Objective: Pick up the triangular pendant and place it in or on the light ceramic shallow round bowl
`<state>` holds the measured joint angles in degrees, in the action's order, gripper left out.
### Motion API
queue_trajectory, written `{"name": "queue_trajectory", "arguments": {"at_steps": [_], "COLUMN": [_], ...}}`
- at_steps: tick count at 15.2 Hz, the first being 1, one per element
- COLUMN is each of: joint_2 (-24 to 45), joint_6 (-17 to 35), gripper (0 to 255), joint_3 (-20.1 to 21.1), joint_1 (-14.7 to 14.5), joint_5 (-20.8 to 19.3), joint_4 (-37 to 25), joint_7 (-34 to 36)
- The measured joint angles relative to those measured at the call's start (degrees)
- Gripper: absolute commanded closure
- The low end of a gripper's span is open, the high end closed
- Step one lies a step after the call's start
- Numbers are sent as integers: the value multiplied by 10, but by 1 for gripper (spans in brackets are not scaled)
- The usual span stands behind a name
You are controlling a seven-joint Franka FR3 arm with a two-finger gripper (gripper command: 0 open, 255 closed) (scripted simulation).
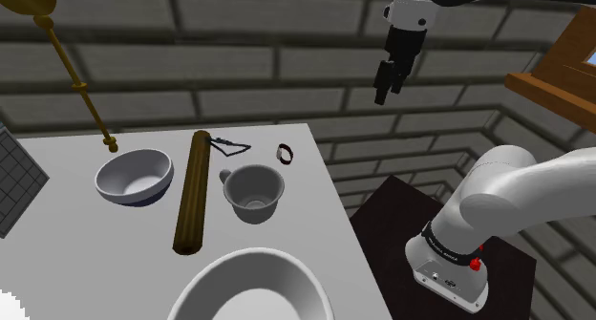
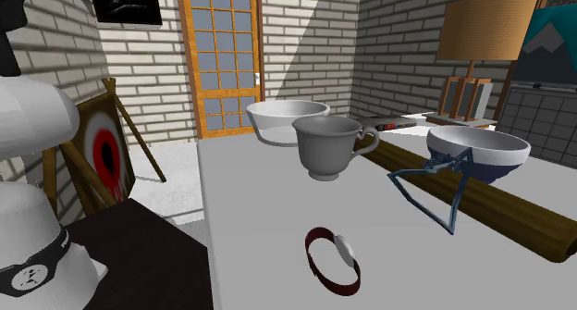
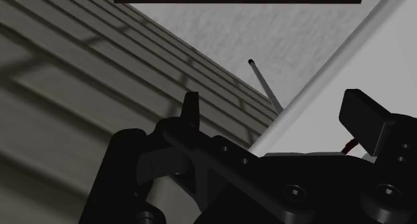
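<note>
Cup [image 1: 254, 192]: grey-white, upright at the shoulder view's centre, handle towards the wooden roller.
Wooden roller [image 1: 193, 190]: brown, lying just left of the cup.
Band [image 1: 285, 154]: dark red with a white patch, right of centre on the table [image 1: 86, 242].
Lamp [image 1: 76, 79]: brass stem slanting in from upper left.
Door [image 2: 222, 54]: orange-framed, glazed, upper middle of the second exterior view.
Target board [image 2: 104, 151]: red and white rings, left side.

White Franka arm [image 1: 516, 189], black claw [image 1: 382, 95].
Smooth rounded white shells are joined by dark bands [image 1: 447, 244]; a red button [image 1: 475, 263] sits low on the base link, and a small white mark [image 2: 28, 274] rides one band. The claw's blocky black housing carries round screw heads [image 3: 292, 191].
</note>
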<state>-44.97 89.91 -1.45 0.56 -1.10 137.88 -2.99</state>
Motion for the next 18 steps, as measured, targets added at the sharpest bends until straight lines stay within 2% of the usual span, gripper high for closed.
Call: {"name": "queue_trajectory", "arguments": {"at_steps": [2,6,11,18], "joint_2": [7,61,152,282], "joint_6": [5,36,72,102], "gripper": [0,0,0,0], "joint_3": [5,41,93,158], "joint_1": [-2,-20,-40,-60], "joint_5": [2,14,21,2], "joint_4": [-3,-26,-82,-177], "joint_7": [3,28,68,122]}}
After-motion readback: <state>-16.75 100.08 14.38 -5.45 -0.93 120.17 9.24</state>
